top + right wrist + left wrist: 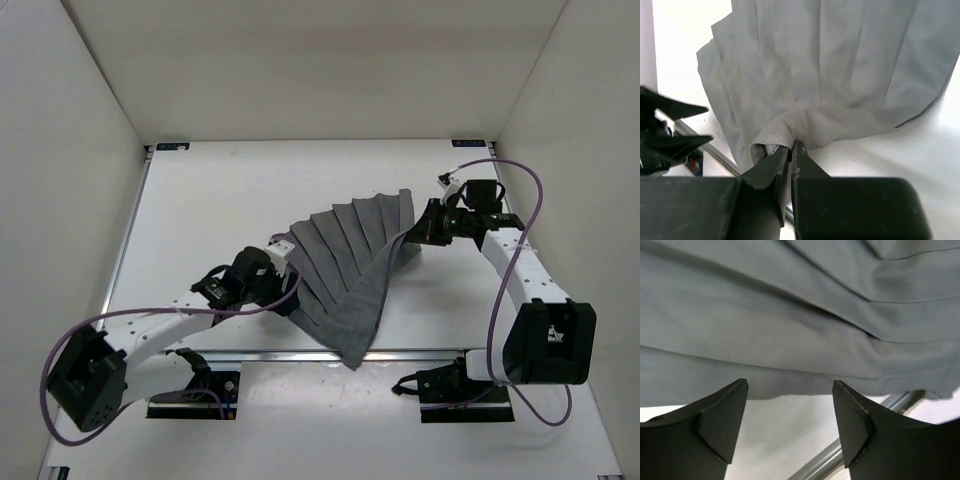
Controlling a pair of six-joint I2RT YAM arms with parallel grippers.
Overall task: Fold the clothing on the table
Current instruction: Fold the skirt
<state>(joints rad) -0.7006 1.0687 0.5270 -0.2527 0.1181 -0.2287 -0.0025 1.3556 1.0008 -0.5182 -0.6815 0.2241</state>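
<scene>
The cloth (345, 265) hangs pinched in the right gripper (790, 149); the left gripper (790, 385), jaws apart, faces its left edge.

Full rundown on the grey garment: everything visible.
The clothing is one dark-grey woven garment with parallel pleats, fanned out on the white table, its narrow end reaching the near rail. The right gripper, jaws shut, pinches a bunched edge at its right side. The left gripper, jaws open, sits at its left edge, not gripping.
</scene>
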